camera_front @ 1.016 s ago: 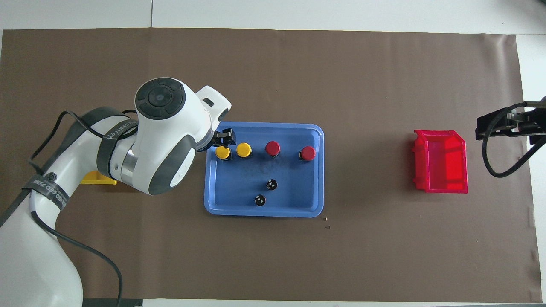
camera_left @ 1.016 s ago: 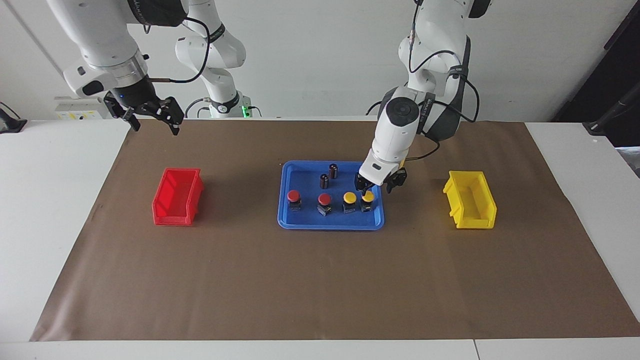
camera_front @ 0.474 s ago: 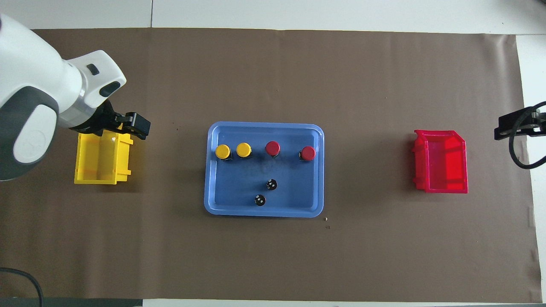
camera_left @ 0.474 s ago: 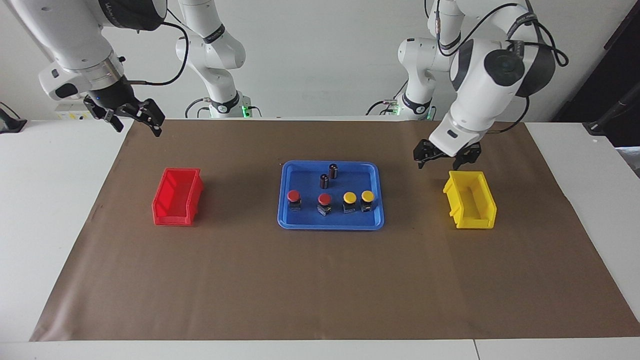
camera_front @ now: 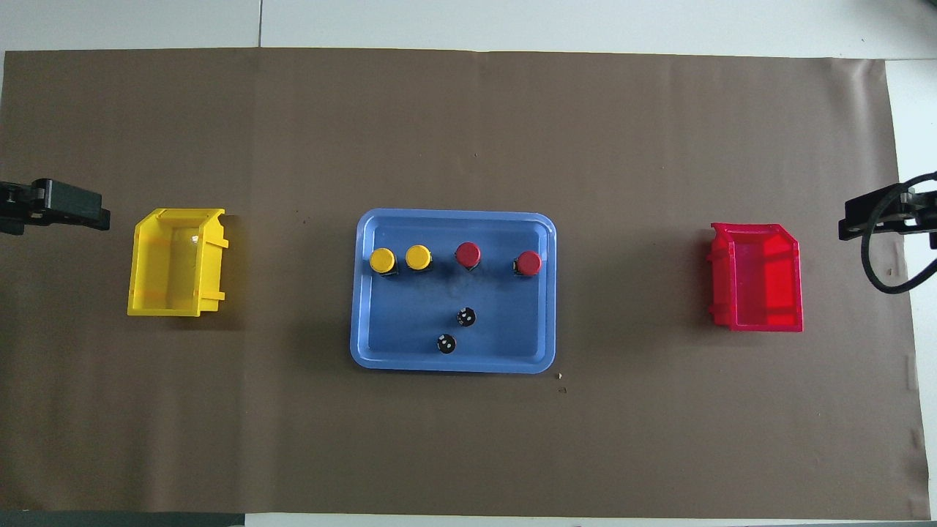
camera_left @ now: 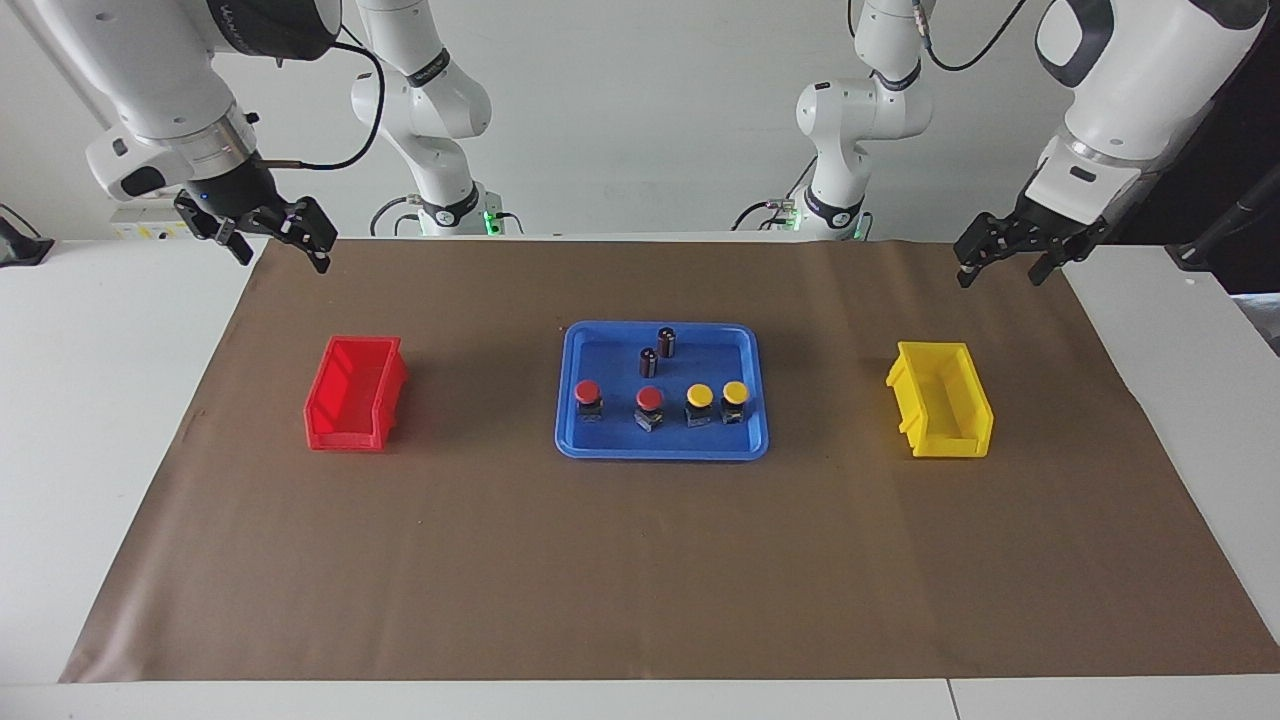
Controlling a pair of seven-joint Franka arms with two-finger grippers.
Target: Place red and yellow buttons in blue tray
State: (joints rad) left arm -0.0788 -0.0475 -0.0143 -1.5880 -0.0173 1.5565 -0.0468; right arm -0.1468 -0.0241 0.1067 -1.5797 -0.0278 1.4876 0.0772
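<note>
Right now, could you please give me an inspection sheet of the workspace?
Surface: brown paper covering a white table.
Job's things: two red buttons and two yellow buttons, all standing in the blue tray.
Clutter: two dark cylinders in the tray; red bin; yellow bin.
End effectors: left end effector and right end effector open, empty, raised.
Cables: black cables on arms.
Surroundings: white wall.

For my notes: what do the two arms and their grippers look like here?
Both arms are glossy white with rounded segments and dark grey to black joint bands; black cables loop along them. The right arm's upper joint carries white lettering on a dark band. The left gripper and right gripper are black, angular two-finger units mounted beneath white wrists.
</note>
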